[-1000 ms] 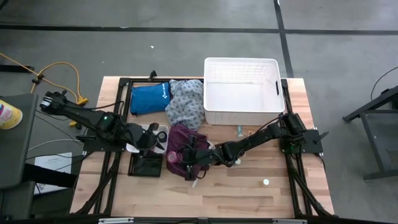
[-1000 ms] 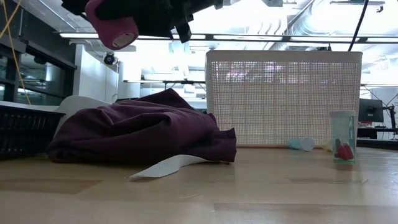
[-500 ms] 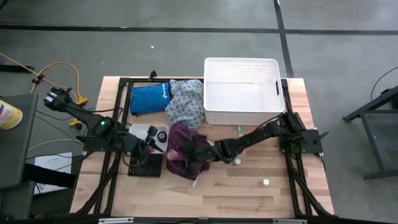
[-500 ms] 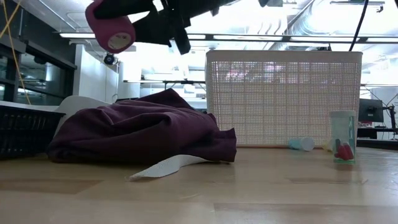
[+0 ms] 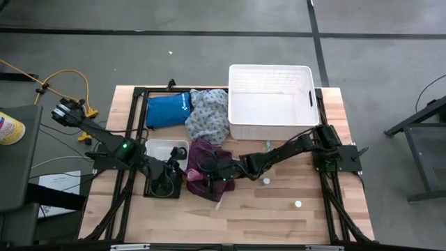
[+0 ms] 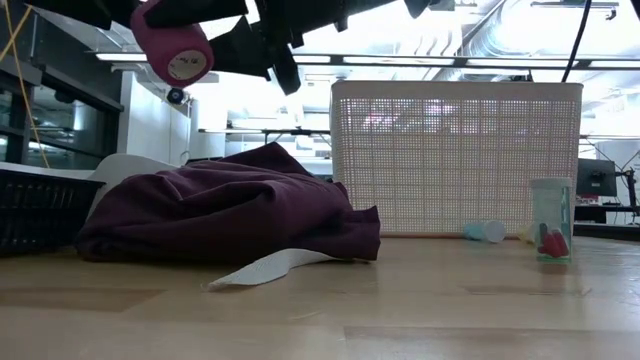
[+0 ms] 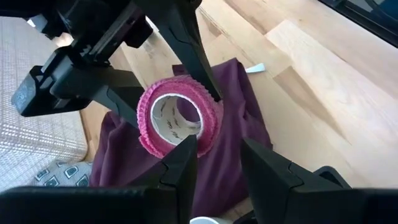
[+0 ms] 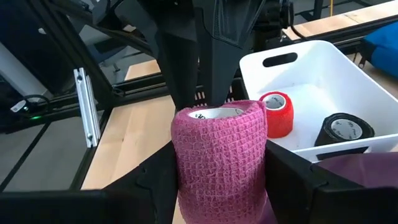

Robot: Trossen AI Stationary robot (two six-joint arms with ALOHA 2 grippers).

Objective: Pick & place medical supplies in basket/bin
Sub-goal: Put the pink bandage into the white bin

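Observation:
A pink roll [image 6: 172, 42] hangs in the air above the maroon garment [image 6: 230, 205], shut in my right gripper [image 8: 221, 183], which reaches in from the table's right [image 5: 202, 174]. My left gripper [image 7: 217, 163] is open and comes at the roll [image 7: 180, 118] from the table's left [image 5: 174, 174]. One of its fingers [image 7: 183, 158] stands in front of the roll's open end. The maroon garment [image 5: 202, 157] lies on the table in front of the big white basket [image 5: 270, 101], next to the grey-patterned garment [image 5: 208, 115]. My right gripper pinches the pink roll by its curved wall [image 8: 186, 158], one finger on each side, coming about level from the table's right. The roll is lifted clear over the maroon garment, its hollow end [image 8: 214, 113] turned toward the left gripper. My left gripper has a fingertip at the roll's rim [image 7: 189, 142]; whether it touches, I cannot tell.
A small white tray [image 8: 311, 87] holds a red roll [image 8: 277, 115] and a black roll [image 8: 342, 127]. A black mesh crate [image 5: 157, 187] sits at the near left. A blue pouch [image 5: 167, 109] lies far left. A vial [image 6: 550, 220] and a white piece [image 5: 297, 204] stand on bare wood at the right.
My left gripper has moved from over the white tray toward the table's near edge and up to the pink roll. My right gripper has carried the roll a little toward the table's left, and the roll has tipped slightly.

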